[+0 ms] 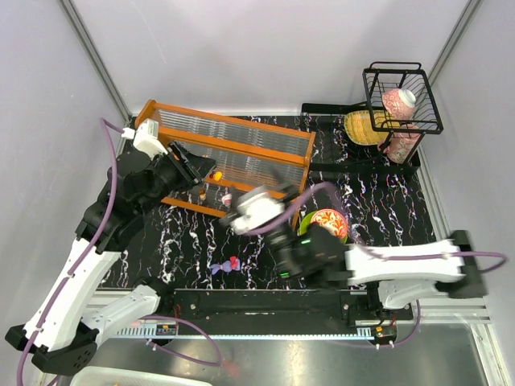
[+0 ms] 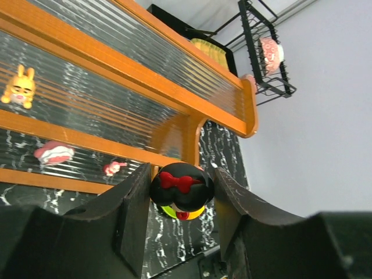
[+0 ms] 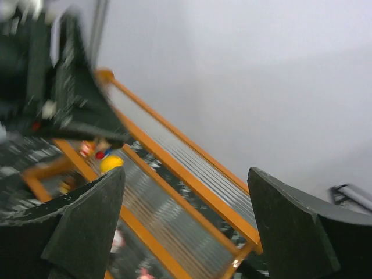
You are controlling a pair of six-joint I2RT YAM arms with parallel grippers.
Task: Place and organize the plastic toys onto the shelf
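Note:
The orange-framed shelf (image 1: 241, 149) with clear ribbed panels stands at the back left; it also shows in the left wrist view (image 2: 174, 87) and in the right wrist view (image 3: 192, 180). My left gripper (image 2: 181, 200) is shut on a figurine with a black head, red bow and yellow body (image 2: 180, 187), held just in front of the shelf (image 1: 216, 175). A yellow bunny toy (image 2: 18, 88), a pink-white toy (image 2: 53, 153) and a small pink toy (image 2: 113, 168) lie on the shelf. A purple toy (image 1: 218, 268) with a red head lies on the table. My right gripper (image 3: 186, 221) is open and empty, raised near the shelf's right part.
A green plate with a red-patterned bowl (image 1: 328, 223) sits right of the shelf, beside my right arm. A black wire basket (image 1: 401, 100) holding a pink container stands at the back right, with a yellow object (image 1: 364, 127) next to it. Grey walls close in all round.

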